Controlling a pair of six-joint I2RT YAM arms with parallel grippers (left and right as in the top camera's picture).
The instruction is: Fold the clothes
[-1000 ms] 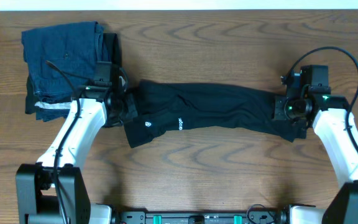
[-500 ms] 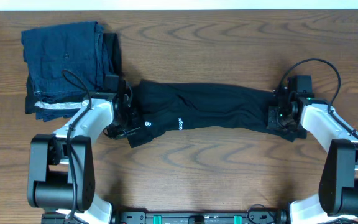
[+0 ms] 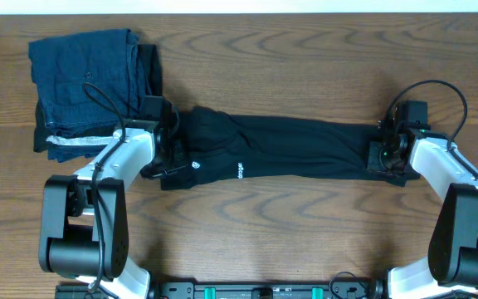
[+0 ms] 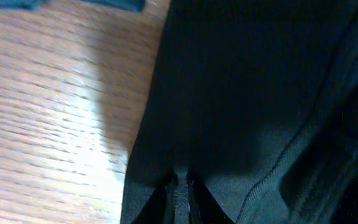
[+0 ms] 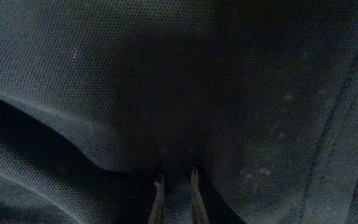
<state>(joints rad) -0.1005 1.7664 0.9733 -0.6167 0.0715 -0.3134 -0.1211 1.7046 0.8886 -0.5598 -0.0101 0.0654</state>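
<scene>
Wood-grain table (image 3: 264,241) is showing bare boards along the near edge. Across the middle the black T-shirt (image 3: 289,149) is lying pulled out into a long band, running left to right. The left gripper (image 3: 171,159) is pinching its left end, jaws clamped tight on a fold of cloth, and the right gripper (image 3: 386,156) is opening its jaws at the right end. A folded dark blue pile (image 3: 85,79) is sitting in the far left corner, and a white strip (image 3: 239,5) is peeking past the far edge
</scene>
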